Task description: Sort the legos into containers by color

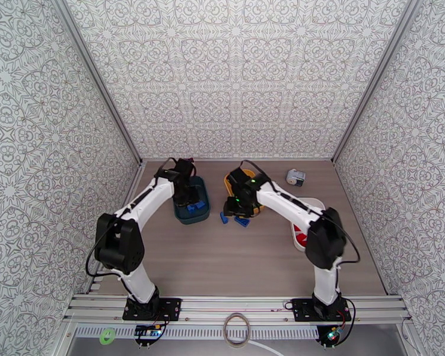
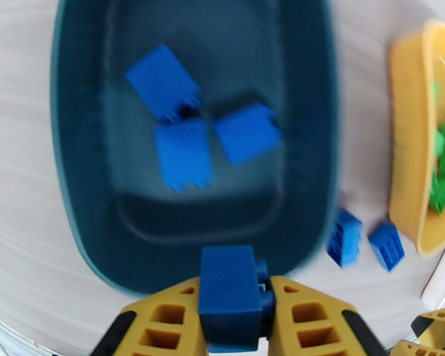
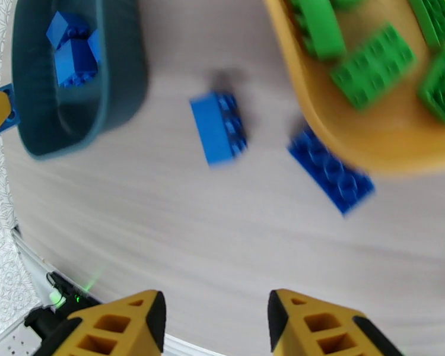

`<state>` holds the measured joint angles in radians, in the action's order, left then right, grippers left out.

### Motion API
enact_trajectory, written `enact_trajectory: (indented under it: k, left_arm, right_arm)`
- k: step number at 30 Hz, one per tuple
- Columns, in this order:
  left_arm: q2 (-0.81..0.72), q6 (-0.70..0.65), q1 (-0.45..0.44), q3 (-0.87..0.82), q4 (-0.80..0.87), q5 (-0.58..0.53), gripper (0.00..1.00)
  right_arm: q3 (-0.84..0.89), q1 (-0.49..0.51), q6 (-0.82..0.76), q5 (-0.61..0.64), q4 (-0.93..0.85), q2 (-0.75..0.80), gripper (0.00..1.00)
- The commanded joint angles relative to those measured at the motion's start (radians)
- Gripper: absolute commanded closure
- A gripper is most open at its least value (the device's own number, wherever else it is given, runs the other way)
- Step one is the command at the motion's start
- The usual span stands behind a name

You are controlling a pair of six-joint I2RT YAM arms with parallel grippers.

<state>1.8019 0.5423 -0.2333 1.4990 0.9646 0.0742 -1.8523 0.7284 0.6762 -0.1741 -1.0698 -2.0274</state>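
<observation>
My left gripper (image 2: 231, 318) is shut on a blue lego (image 2: 228, 289) just above the near rim of the dark teal container (image 2: 74, 191), which holds three blue legos (image 2: 183, 152). Two more blue legos (image 3: 219, 129) (image 3: 332, 170) lie on the table between the teal container (image 3: 121, 72) and the yellow container (image 3: 341, 132); the yellow one holds several green legos (image 3: 371, 66). My right gripper (image 3: 216, 318) hangs open above the table near these two loose bricks, with nothing between its fingers. From above, the left gripper (image 1: 187, 188) is over the teal container (image 1: 206, 194).
A white container (image 1: 312, 204) with red legos (image 1: 299, 235) lies at the right, partly under the right arm. A small white-grey gadget (image 1: 295, 177) stands at the back right. Patterned walls close in the table on three sides.
</observation>
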Motion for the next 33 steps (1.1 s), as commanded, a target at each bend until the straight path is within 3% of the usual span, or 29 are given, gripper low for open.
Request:
enact_trajectory:
  k: [1,4,8,10,16,25,33]
  left_arm:
    - [0.065,-0.061,0.037,0.053,0.001,0.065,0.73]
    - [0.111,-0.076,0.068,0.085,0.012,0.082,0.66]
    - [0.113,-0.082,0.091,0.103,0.028,0.092,0.38]
    - [0.090,-0.086,0.099,0.102,0.031,0.097,0.33]
    - [-0.015,-0.081,0.119,0.062,0.046,0.106,0.31]
    - [-0.244,0.002,0.097,-0.183,-0.005,0.139,0.26]
    - [-0.357,0.049,0.071,-0.304,0.004,0.132,0.26]
  right_arm:
    - [-0.142,0.022,-0.046,0.062,-0.104,-0.087,0.52]
    - [-0.250,0.028,-0.059,0.088,-0.153,-0.162,0.53]
    - [-0.329,0.027,-0.065,0.103,-0.184,-0.230,0.53]
    - [-0.349,0.028,-0.069,0.107,-0.191,-0.251,0.53]
    - [-0.380,0.027,-0.081,0.116,-0.195,-0.309,0.52]
    - [-0.422,0.032,-0.109,0.118,-0.199,-0.389,0.50]
    - [-0.467,0.041,-0.128,0.114,-0.206,-0.453,0.51]
